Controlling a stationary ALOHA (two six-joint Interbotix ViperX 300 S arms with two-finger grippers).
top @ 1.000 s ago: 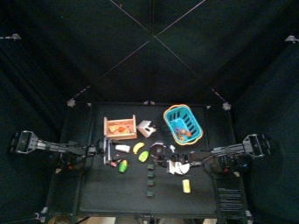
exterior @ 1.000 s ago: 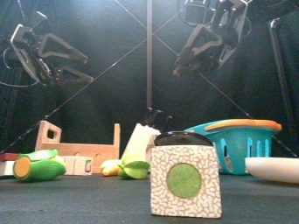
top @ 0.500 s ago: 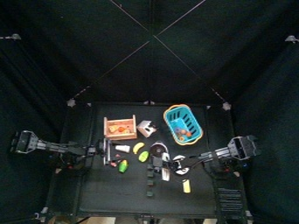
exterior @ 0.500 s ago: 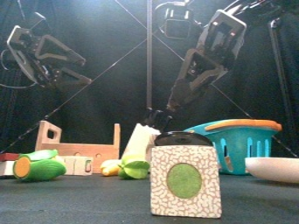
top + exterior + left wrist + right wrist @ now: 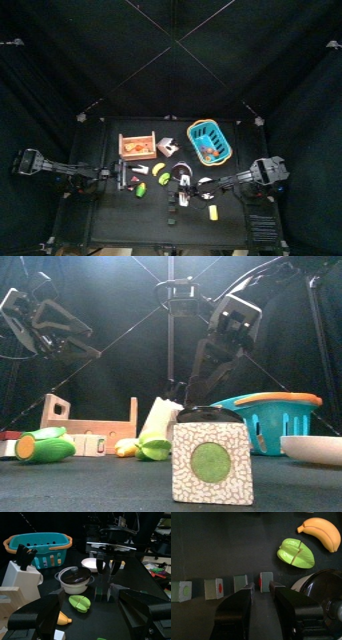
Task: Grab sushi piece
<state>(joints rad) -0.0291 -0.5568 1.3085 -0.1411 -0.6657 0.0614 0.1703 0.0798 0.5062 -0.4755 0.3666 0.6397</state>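
You're looking at a teal basket [image 5: 273, 421] (orange-rimmed), a yellow banana [image 5: 322, 532], a lime-green fruit [image 5: 296, 553], and a speckled block [image 5: 211, 461] wearing a green oval.

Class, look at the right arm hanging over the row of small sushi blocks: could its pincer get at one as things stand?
Probably yes. The right pincer is open just above the sushi blocks, with nothing between them; the lidded pot stands off to one side.

Small black table [image 5: 120, 210], black curtains [image 5: 80, 70] all round, thin crossing poles [image 5: 174, 45] overhead
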